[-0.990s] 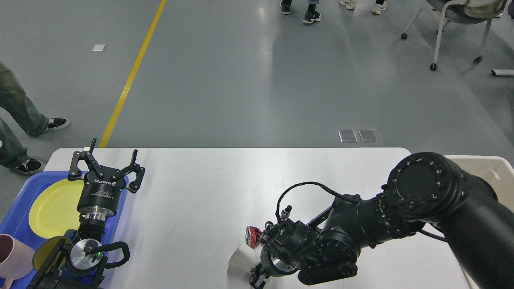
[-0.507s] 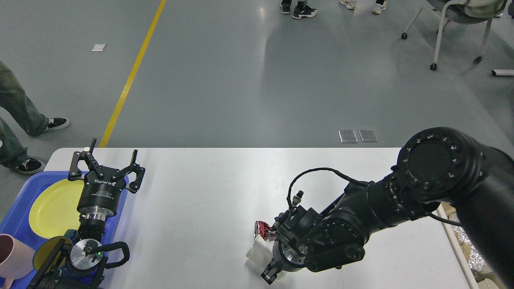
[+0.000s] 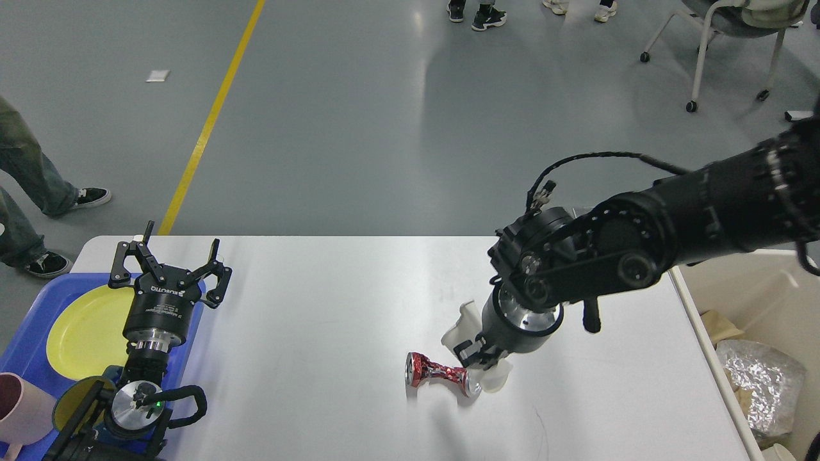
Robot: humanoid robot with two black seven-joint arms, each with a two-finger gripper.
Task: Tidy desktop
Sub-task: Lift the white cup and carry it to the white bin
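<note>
White table (image 3: 320, 307) fills the lower middle of the view, w/ rounded far corners. Right end effector (image 3: 477, 355) points down over the table's centre-right, fingers closed on a crumpled white plastic cup (image 3: 471, 326) — part of the cup shows at 10 o'clock of the wrist, another bit at 5 o'clock by the fingertips. Crushed red can (image 3: 442, 372) lies on its side on the table just at 8 o'clock of that end effector, its right end touching or nearly touching the white cup piece; can't tell which. Left end effector (image 3: 173, 266) sits at the table's left edge, fingers spread apart, holding nothing, over the rim of a blue tray (image 3: 29, 320). Tray carries a yellow plate (image 3: 86, 333); pink mug (image 3: 22, 410) at the tray's 7 o'clock corner. Beige bin (image 3: 737, 288) stands just beside the table at 3 o'clock, w/ crumpled foil (image 3: 759, 384) inside.
</note>
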